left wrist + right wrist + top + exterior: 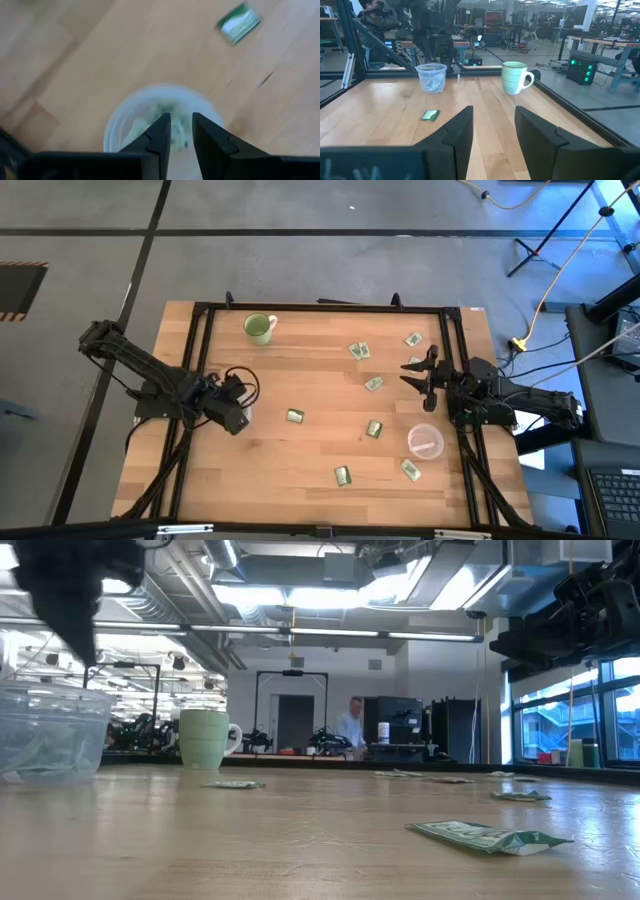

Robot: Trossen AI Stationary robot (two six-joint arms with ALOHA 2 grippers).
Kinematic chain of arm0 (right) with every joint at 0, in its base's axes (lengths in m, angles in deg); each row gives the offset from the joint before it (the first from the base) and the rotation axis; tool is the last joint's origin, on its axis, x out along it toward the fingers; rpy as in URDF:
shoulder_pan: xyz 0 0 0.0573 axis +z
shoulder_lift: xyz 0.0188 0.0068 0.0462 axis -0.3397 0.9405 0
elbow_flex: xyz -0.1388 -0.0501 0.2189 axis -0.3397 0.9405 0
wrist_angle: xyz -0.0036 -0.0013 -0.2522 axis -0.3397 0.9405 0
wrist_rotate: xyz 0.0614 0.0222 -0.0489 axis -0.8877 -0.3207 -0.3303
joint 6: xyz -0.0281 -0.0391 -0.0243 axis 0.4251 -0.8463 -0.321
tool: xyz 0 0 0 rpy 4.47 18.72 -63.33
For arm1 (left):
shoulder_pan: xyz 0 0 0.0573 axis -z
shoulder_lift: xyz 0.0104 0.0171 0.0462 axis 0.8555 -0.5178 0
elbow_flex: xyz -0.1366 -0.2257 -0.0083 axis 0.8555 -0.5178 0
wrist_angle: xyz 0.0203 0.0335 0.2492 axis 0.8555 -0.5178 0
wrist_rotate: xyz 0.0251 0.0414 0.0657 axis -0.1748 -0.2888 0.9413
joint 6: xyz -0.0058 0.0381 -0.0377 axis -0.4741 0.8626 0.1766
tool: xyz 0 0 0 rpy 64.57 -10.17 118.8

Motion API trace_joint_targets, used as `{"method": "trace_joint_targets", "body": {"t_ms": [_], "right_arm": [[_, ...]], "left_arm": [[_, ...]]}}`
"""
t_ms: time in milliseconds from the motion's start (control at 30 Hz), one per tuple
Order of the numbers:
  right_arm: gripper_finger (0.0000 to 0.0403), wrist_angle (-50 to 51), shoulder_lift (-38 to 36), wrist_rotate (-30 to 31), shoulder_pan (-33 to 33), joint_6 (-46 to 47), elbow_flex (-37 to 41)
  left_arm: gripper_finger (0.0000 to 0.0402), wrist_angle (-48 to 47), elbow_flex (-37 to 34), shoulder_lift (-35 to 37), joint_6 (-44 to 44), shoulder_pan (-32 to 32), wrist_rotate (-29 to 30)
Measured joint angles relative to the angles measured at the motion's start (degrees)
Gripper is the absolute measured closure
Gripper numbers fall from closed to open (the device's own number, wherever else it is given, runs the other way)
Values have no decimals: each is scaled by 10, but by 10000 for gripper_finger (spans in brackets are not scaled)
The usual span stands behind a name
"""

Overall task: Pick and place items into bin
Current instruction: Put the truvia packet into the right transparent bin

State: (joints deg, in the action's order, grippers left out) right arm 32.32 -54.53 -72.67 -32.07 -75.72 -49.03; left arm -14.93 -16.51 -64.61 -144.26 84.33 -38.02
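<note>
Several small green-and-white packets lie flat on the wooden table: [359,350], [412,339], [373,383], [294,416], [374,428], [342,475], [410,470]. My left gripper [181,131] hovers over a clear round bin [127,117], pointing down into it with a narrow gap between its fingers. Green packets lie inside the bin. In the low view the bin [50,730] stands under the dark left gripper [65,600]. My right gripper [420,370] waits open at the table's right side, holding nothing; its wrist view shows the bin [431,77] and one packet [430,115].
A light-green mug [259,328] stands near the far edge, also seen in the low view as the mug [208,737]. A second clear round container [425,442] sits near the right arm. A black frame [320,308] borders the table. A person shows far off in the room behind.
</note>
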Motion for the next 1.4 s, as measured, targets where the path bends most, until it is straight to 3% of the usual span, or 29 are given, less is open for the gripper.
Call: {"method": "trace_joint_targets", "body": {"t_ms": [467,767,967,1067,1233,1400], "right_arm": [[253,0,0,0,0,4,0],[253,-13,0,-1,0,178,0],[255,23,16,-21,3,225,-32],[265,47,60,-21,20,230,-73],[288,58,191,-5,64,217,-165],[304,193,363,22,115,284,-290]], "left_arm": [[324,200,37,-40,326,-106,-10],[324,300,37,-117,465,-134,-11],[324,403,37,-169,577,-150,-11],[324,458,37,-180,643,-164,-20],[324,481,30,-152,672,-208,-97],[325,562,-28,-110,672,-255,-163]]}}
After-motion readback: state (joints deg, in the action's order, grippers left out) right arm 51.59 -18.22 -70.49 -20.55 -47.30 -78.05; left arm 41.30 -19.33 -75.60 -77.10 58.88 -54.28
